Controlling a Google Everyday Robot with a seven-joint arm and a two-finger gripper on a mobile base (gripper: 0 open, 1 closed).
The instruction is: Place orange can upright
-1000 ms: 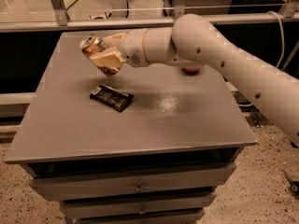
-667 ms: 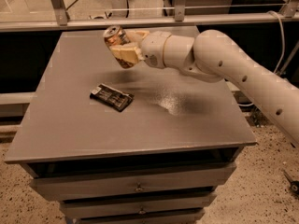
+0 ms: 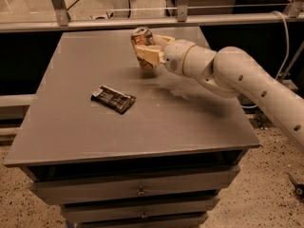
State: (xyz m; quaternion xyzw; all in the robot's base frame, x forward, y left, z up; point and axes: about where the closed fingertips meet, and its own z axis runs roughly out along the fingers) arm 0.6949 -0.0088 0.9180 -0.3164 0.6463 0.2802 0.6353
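Observation:
The orange can is held in my gripper, near upright with its silver top facing up and slightly left. It sits above the far middle of the grey table; its bottom is low over the surface, and I cannot tell whether it touches. The gripper's cream fingers are shut around the can's body. My white arm reaches in from the right.
A flat black packet lies on the table's left middle. Drawers run under the table front. A metal rail and dark gap lie behind the table. Speckled floor is on the right.
My gripper has carried the can from the table's far left toward the far middle, turning it more upright and keeping it at about the same height.

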